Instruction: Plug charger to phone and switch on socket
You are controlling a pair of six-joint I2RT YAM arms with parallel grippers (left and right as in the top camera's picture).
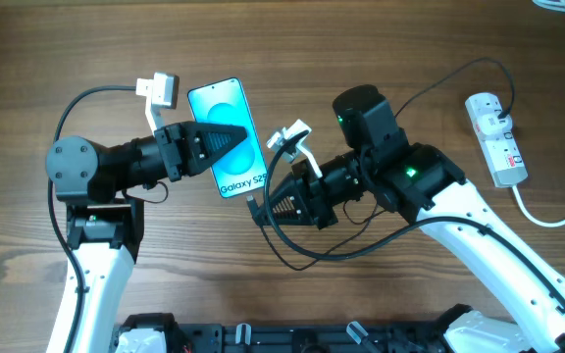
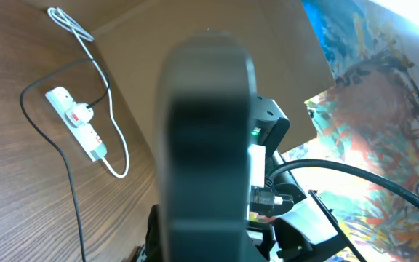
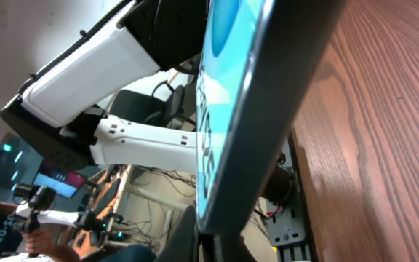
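- The phone (image 1: 220, 106) is held tilted over the table, its teal screen facing up and reading "Galaxy S25". The left gripper (image 1: 241, 132) has it clamped across the middle, fingers pressed onto it.
- At the phone's lower end, the right gripper (image 1: 263, 208) has its fingers squeezed together on the connector end of the charger (image 1: 469, 66). I cannot tell if the tip is fully seated.
- The charger's thin black cable arcs away to the socket (image 1: 496, 147), which lies well apart near the table's right edge.
- A white cord (image 1: 547, 218) curls off from the socket.
- The table (image 1: 86, 49) is warm brown wood grain.
- Beyond the table, the right wrist view shows an office chair (image 3: 144, 102) and a lit monitor (image 3: 60, 178). The left wrist view shows a colourful painting (image 2: 373, 94).
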